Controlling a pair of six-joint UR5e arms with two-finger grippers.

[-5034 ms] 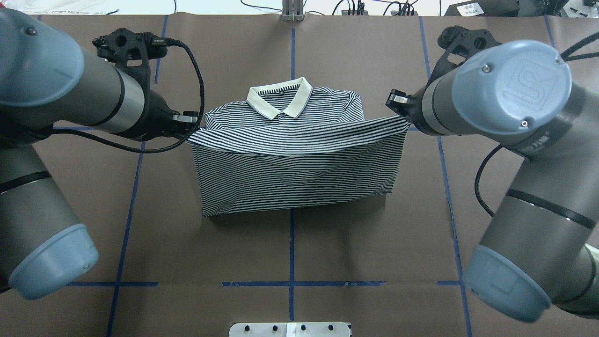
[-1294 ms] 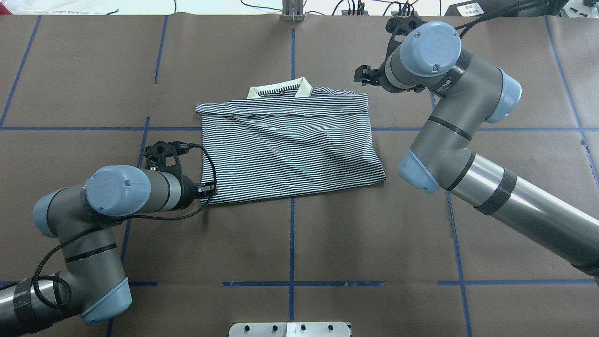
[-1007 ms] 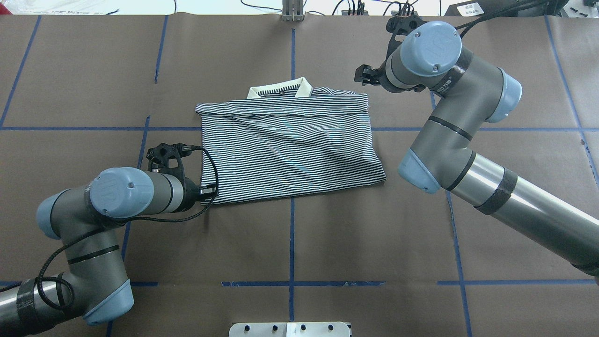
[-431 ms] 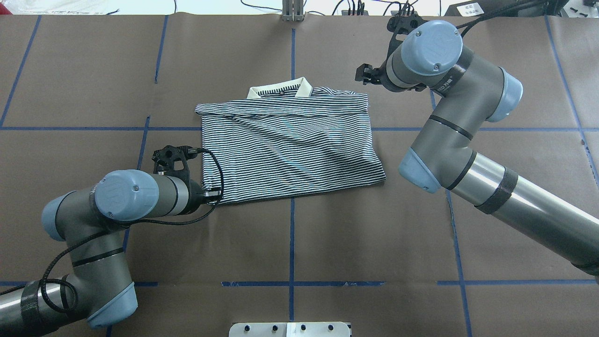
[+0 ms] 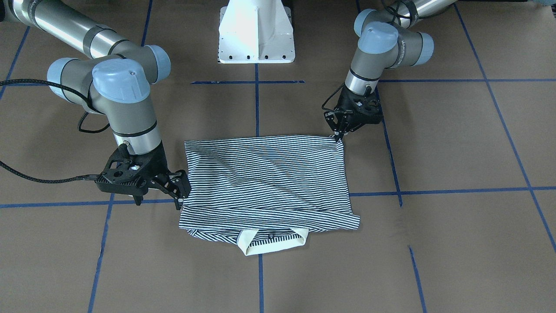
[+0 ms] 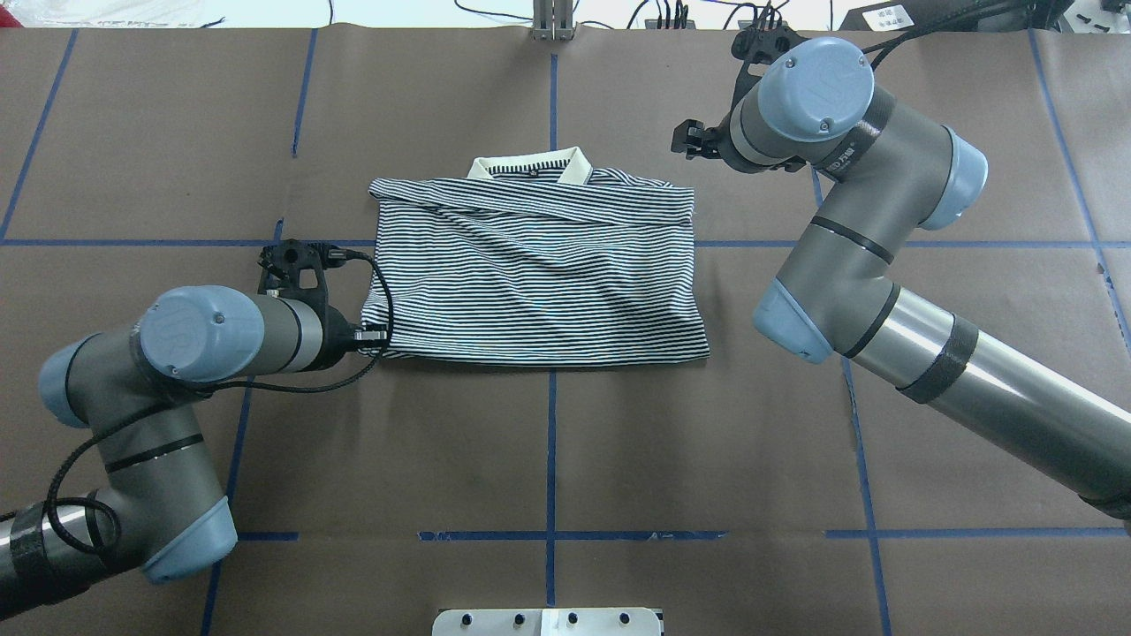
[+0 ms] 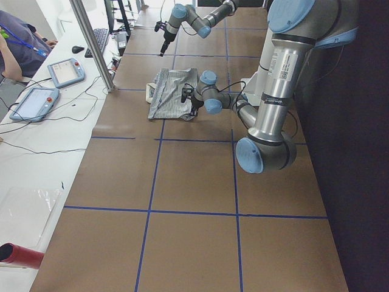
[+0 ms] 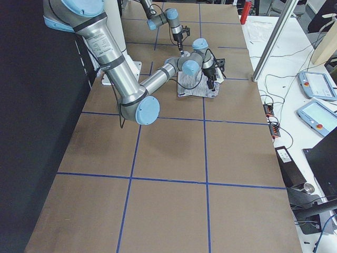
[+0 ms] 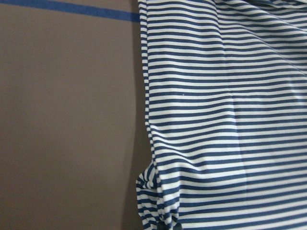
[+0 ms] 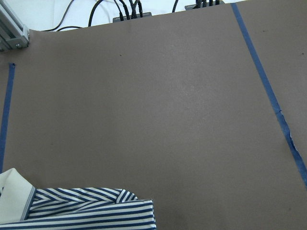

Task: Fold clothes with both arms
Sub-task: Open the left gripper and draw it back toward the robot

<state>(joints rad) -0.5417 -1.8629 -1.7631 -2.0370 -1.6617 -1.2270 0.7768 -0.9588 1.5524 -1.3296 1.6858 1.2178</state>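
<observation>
- At the middle of the table (image 6: 548, 442), finding the polo shirt (image 6: 539, 274) lying folded into a rough rectangle, with the cream collar (image 6: 574, 168) peeking out at the far edge.
- Reaching in with the left arm (image 6: 203, 336) from the near left corner of the overhead view, doubling back at the elbow and turning the wrist toward the cloth.
- Clamping the left pincer (image 6: 377, 334) on the shirt's near left corner, low at the table.
- In the left wrist view, bunching the striped fabric into small puckers at the bottom edge.
- Stretching the right arm (image 6: 884, 265) in from the near right, running its long silver link up to the elbow beside the shirt's right side.
- From that elbow, angling the wrist on toward the far right corner.
- Hanging the right pincer (image 6: 680, 141) just off that corner, apart from the cloth in the overhead view, with its fingers standing apart.
- In the front-facing view, pointing that pincer downward just beside the shirt's edge.
- Looking down through the right wrist camera on brown table, catching the collar tip and a striped corner at the lower left.
- Crossing the table with blue tape lines (image 6: 550, 459).
- Showing the white pedestal base (image 5: 256, 32) on the robot's side of the shirt.
</observation>
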